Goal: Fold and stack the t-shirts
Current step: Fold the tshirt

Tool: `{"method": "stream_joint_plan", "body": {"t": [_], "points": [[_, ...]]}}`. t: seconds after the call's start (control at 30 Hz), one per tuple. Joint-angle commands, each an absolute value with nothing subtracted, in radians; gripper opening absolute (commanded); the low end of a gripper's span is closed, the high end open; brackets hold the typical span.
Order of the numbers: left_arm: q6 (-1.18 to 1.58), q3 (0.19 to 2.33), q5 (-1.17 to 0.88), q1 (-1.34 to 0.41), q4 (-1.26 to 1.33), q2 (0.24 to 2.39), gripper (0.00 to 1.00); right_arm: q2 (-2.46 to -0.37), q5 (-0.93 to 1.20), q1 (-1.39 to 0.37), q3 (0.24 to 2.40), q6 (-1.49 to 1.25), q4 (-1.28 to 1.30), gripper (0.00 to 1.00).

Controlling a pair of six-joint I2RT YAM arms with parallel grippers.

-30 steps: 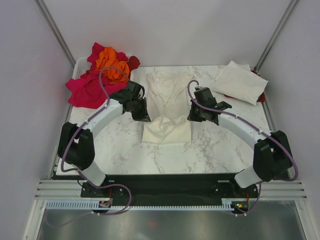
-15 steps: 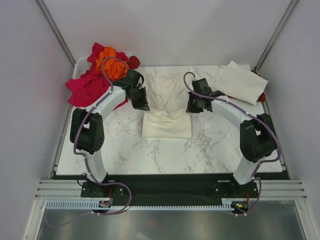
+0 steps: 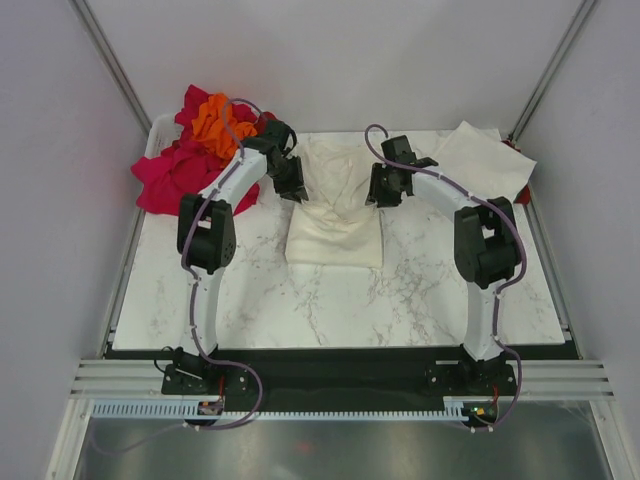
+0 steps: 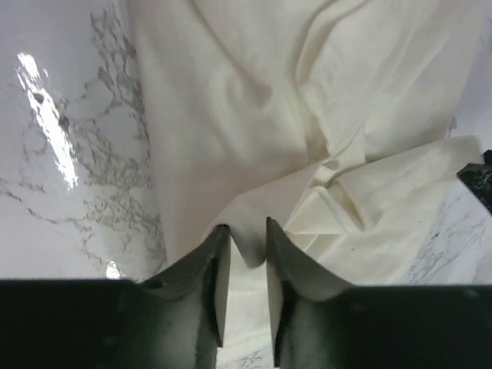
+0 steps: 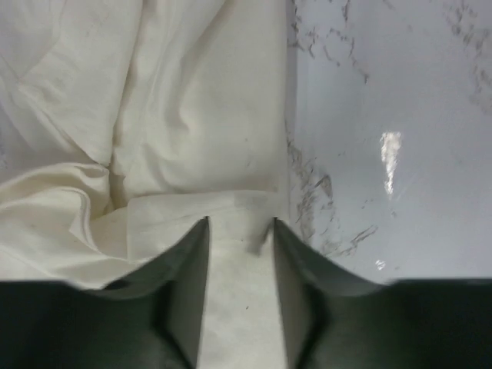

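Note:
A cream t-shirt point(image 3: 335, 220) lies in the middle of the marble table point(image 3: 250, 290), its near part doubled over toward the far part. My left gripper point(image 3: 293, 190) is at the fold's left corner and my right gripper point(image 3: 378, 195) at its right corner. In the left wrist view the left gripper point(image 4: 247, 231) has its jaws slightly parted, and a slack cream corner point(image 4: 250, 250) sags in the gap. The right gripper point(image 5: 241, 224) also stands a little open over the shirt's hem point(image 5: 231, 204). More t-shirts, magenta point(image 3: 175, 175), orange point(image 3: 220, 115) and dark red, are heaped at the far left.
A folded cream t-shirt point(image 3: 480, 165) rests at the far right corner on something red. The coloured heap partly sits in a white basket point(image 3: 157, 128). Grey walls and slanted metal posts point(image 3: 545, 75) close in the table.
Both arms reached away from their bases, carrying the shirt's near edge over its far part. Their jaws, shut on the cloth before, now stand slightly apart.

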State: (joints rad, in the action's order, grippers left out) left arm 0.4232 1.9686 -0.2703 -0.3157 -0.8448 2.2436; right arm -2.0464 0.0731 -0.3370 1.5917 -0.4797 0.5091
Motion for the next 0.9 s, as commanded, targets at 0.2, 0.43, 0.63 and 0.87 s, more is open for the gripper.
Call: {"method": "stream_joint_plan", "body": {"t": [0.2,0.43,0.63,0.87], "points": [[0.371,2.483,-0.146,-0.305,-1.175,2.375,0.72,-2.019,-0.021,-0.299,1.798,-0.443,0.646,0.73],[0.42,2.147,-0.092,-0.356,-1.096,2.114,0.63,-1.803,0.172,-0.345,1.482,-0.474,0.467,0.59],[0.471,1.769,-0.14,-0.449,-0.853,1.994,0.57,-1.873,0.242,-0.454,1.428,-0.48,0.445,0.24],[0.526,1.499,-0.176,-0.482,-0.684,1.962,0.53,-2.0,0.241,-0.474,1.485,-0.483,0.445,0.21]]}}
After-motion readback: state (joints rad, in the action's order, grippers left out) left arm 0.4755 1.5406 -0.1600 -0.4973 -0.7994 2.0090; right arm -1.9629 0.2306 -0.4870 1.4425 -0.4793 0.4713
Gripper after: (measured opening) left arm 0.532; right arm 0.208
